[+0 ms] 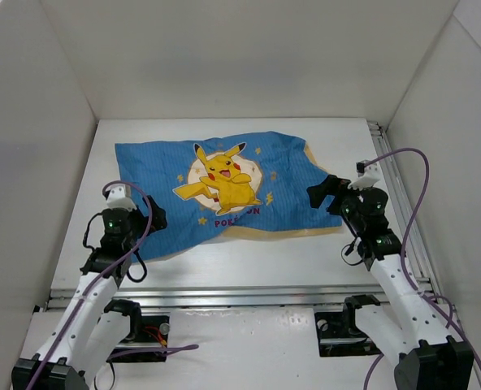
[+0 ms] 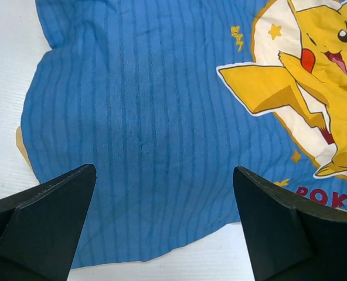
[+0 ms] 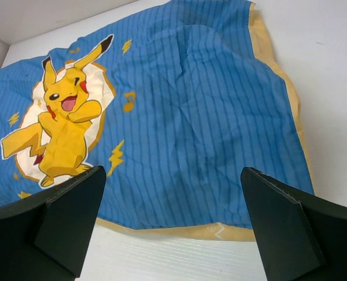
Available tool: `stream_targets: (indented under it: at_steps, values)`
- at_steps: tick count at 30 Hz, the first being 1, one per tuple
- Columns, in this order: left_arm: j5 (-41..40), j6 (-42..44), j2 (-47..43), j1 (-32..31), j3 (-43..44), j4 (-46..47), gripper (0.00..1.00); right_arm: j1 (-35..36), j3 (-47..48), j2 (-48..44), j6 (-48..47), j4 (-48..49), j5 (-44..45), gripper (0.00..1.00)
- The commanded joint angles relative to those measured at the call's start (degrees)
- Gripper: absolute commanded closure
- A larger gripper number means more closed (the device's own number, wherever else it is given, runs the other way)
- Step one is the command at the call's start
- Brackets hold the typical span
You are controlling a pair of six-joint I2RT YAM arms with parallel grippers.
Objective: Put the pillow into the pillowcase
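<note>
On the white table (image 1: pixel 249 260) the Pikachu pillowcase (image 1: pixel 224 191) lies blue face up, long axis left to right; no pillow shows outside it. Left gripper (image 1: pixel 153 216) and right gripper (image 1: pixel 322 193) hover at its near corners, the left one closer, wide open and empty

A lab test cell: bare white walls (image 1: pixel 265 57) box in a white surface (image 1: pixel 257 262) with metal rails (image 1: pixel 240 291) and purple cables (image 1: pixel 423 175).
</note>
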Motion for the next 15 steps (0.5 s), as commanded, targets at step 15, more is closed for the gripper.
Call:
stream_targets:
  at_steps: [15]
  values:
    - [-7.7,-3.7,-4.9,0.3,2.0,-5.9,0.0,0.6,2.9,6.1,1.4,6.1,-1.4,0.02]
